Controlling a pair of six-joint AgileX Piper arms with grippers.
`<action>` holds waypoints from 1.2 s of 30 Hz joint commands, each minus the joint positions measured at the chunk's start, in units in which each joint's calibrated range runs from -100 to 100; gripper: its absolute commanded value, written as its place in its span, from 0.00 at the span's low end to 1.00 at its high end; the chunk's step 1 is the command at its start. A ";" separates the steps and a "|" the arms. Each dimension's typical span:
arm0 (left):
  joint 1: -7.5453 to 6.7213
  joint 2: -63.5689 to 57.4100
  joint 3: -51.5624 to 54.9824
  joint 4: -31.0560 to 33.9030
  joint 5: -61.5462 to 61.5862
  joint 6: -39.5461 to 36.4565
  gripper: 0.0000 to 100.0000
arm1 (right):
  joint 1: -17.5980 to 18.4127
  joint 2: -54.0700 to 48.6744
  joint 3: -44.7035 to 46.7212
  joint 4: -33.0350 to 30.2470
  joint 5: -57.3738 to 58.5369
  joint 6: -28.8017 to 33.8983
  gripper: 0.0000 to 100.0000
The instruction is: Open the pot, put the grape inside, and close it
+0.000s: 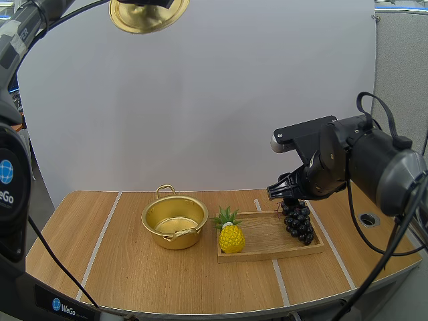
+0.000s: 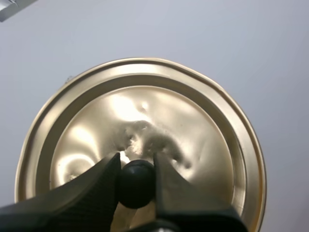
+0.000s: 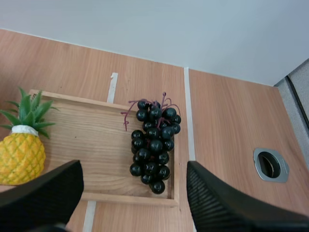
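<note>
The gold pot (image 1: 174, 223) stands open on the table left of the wooden tray (image 1: 264, 251), its inside bare. Its gold lid (image 1: 148, 13) hangs high above the table's left half, and my left gripper (image 2: 136, 170) is shut on the lid's black knob (image 2: 136, 182). A bunch of dark grapes (image 1: 298, 221) lies at the right end of the tray (image 3: 96, 145). My right gripper (image 1: 289, 192) hovers just above the grapes (image 3: 153, 145), open, with its two fingers spread wide on either side of the bunch and apart from it.
A yellow toy pineapple (image 1: 231, 234) stands at the tray's left end, between pot and grapes. A round metal grommet (image 1: 368, 219) is set in the table at the far right. Pale tape lines cross the wooden tabletop.
</note>
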 commanded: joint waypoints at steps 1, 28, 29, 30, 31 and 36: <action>-0.05 -0.44 -0.56 0.16 -4.23 -0.51 0.00 | -0.56 1.98 -0.34 -0.80 -3.05 0.00 1.00; -0.05 -0.44 -0.56 0.16 -4.23 -0.51 0.00 | -8.59 19.32 6.04 10.32 -23.04 -15.28 1.00; -0.05 -0.44 -0.56 0.16 -4.23 -0.51 0.00 | -8.59 20.47 6.04 10.32 -23.80 -15.28 1.00; -0.05 -0.44 -0.56 0.16 -4.23 -0.51 0.00 | -8.59 21.55 6.04 10.32 -24.98 -15.28 1.00; -0.05 -0.44 -0.56 0.16 -4.23 -0.51 0.00 | -8.59 22.60 6.04 10.32 -25.77 -15.28 1.00; -0.05 -0.44 -0.56 0.16 -4.23 -0.51 0.00 | -8.59 27.31 6.04 10.32 -30.29 -15.70 1.00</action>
